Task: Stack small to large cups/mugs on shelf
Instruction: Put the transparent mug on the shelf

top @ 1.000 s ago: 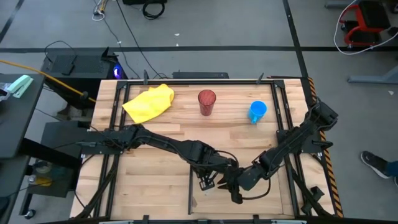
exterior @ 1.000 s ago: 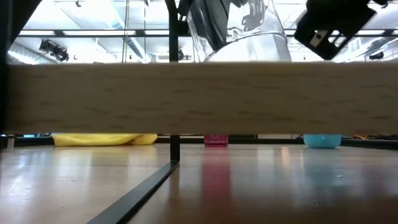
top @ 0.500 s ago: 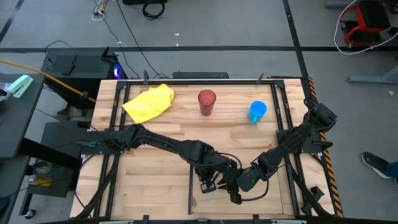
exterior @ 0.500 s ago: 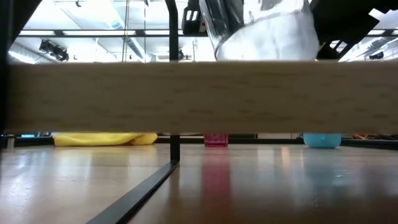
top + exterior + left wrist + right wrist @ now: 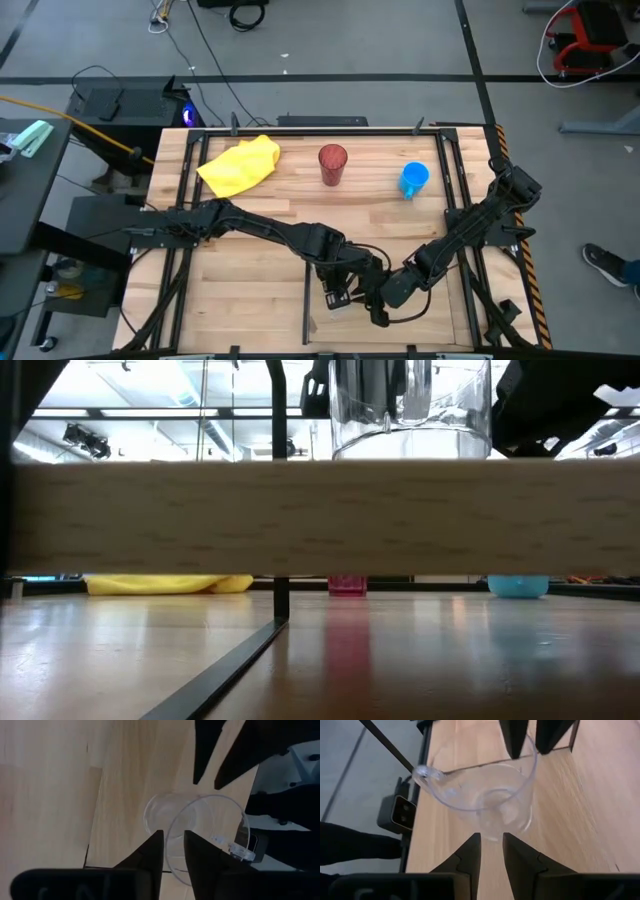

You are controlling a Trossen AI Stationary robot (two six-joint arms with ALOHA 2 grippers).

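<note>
The tiny clear plastic cup (image 5: 200,835) stands upright near the table's front edge (image 5: 340,303). In the low view the cup (image 5: 410,415) shows just above the pale wood plank (image 5: 320,515). My left gripper (image 5: 173,851) is opening at the cup's rim. My right gripper (image 5: 491,845) is part open, close beside the cup on its right. In the left wrist view a strip of wood shows between the right gripper's fingertips (image 5: 214,780) and the cup. The blue mug (image 5: 414,179) and the dark-red tumbler (image 5: 332,163) stand at the back of the table. My left gripper is letting go of the cup's thin wall at the rim (image 5: 170,837), one finger inside the cup (image 5: 515,740) and one outside. The fingers come from above, pointing down. The cup is upright, its base (image 5: 160,815) at the wood.
A yellow cloth (image 5: 240,165) lies at the back left. A thin black divider strip (image 5: 305,300) runs just left of the cup. Black frame rails (image 5: 455,200) run along the table's sides. Open wood lies between the cup and the back row.
The clear cup, now being let go by my left gripper, has turned from tilted to upright. It has shifted a little toward the table's right edge. My left gripper has turned with it, and its fingers now point steeply down.
</note>
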